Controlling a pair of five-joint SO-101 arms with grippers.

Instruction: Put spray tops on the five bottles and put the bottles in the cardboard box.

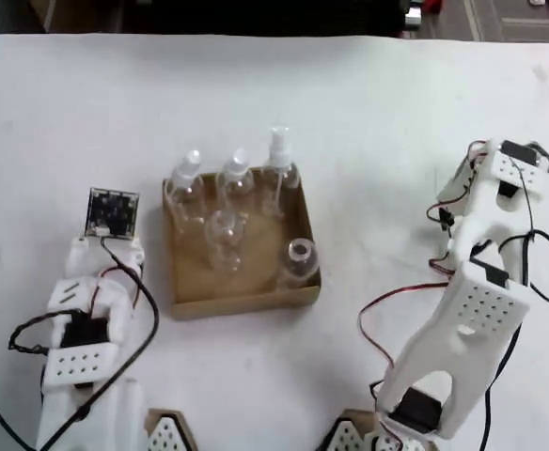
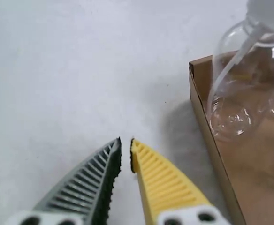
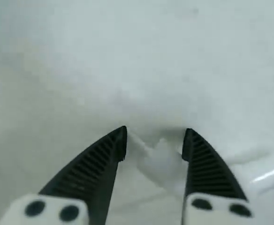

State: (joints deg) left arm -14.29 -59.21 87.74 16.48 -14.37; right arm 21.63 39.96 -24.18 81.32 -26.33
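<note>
Right end effector (image 3: pixel 156 131) astride spray top (image 3: pixel 161 155), jaws apart

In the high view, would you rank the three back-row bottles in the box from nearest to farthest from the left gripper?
1. Back-left bottle, by the left wall of the cardboard box, nearest the left gripper.
2. Back-middle bottle, mid-row.
3. Back-right bottle, with the tall spray top.

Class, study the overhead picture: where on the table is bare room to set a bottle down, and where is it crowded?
Free: the table stretch behind the cardboard box, and the patch between the box and the right arm. Crowded: inside the box among the bottles, and the narrow gap between box and left arm.
</note>
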